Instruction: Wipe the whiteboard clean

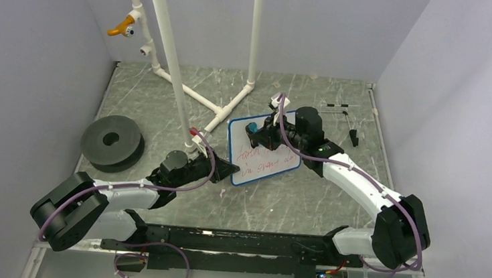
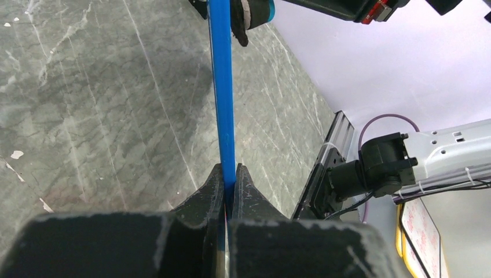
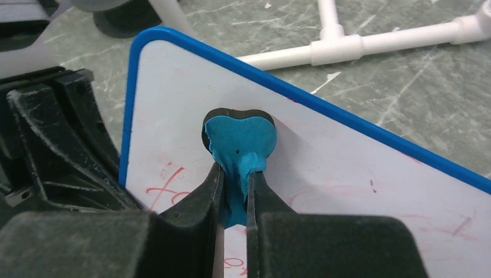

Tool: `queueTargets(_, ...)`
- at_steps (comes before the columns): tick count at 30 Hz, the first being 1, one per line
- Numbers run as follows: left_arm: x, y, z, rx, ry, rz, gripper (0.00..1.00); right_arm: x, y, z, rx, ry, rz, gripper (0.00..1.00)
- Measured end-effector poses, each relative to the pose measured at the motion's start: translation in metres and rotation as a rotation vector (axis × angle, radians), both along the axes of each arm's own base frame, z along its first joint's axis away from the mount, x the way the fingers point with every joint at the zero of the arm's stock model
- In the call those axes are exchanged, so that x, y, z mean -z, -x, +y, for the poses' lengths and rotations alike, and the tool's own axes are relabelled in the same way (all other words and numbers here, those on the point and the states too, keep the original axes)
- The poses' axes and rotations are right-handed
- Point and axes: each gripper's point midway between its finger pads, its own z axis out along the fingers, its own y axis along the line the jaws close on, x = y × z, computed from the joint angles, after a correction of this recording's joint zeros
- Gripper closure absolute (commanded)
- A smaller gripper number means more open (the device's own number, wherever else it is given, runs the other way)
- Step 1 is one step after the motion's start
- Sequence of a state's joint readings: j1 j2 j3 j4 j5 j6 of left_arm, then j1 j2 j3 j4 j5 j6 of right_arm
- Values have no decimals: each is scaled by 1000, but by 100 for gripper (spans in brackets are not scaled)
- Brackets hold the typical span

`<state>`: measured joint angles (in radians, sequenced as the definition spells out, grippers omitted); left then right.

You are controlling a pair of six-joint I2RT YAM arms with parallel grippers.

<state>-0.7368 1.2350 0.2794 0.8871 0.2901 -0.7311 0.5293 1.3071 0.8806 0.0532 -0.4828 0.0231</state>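
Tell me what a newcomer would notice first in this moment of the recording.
The blue-rimmed whiteboard is in the middle of the top view, with red writing on its near half and its near-left edge pinched by the left gripper. The right gripper holds a blue eraser against the board's upper part. Behind stands a white pipe frame, and a black disc lies at the left.

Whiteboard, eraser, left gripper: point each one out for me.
whiteboard [image 1: 264, 167], top external view, on its written white face.
eraser [image 3: 240, 136], right wrist view, on its blue pad.
left gripper [image 2: 230, 172], left wrist view, between fingertips pinching the board's blue rim.
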Motion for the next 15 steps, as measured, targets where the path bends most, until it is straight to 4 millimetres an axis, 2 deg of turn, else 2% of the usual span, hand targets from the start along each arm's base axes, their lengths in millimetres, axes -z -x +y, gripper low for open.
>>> queueTargets(2, -1, 0, 0, -3, 5, 1, 100, -1, -2, 0, 21, -9, 7, 100)
queueTargets(4, -2, -1, 0, -7, 11, 4, 100, 1, -15, -14, 87, -16, 17, 100)
queueTargets(8, -6, 1, -1, -2, 22, -4, 100, 18, -59, -82, 348, -5, 63, 100)
queueTargets(11, -10, 1, -2, 0, 33, -13, 100, 35, -81, -125, 504, 15, 103, 100)
queueTargets(13, -11, 1, -2, -2, 37, -12, 100, 47, -86, -135, 543, 28, 130, 100)
queueTargets(15, -10, 1, -2, -3, 37, -4, 100, 56, -85, -133, 541, 37, 154, 100)
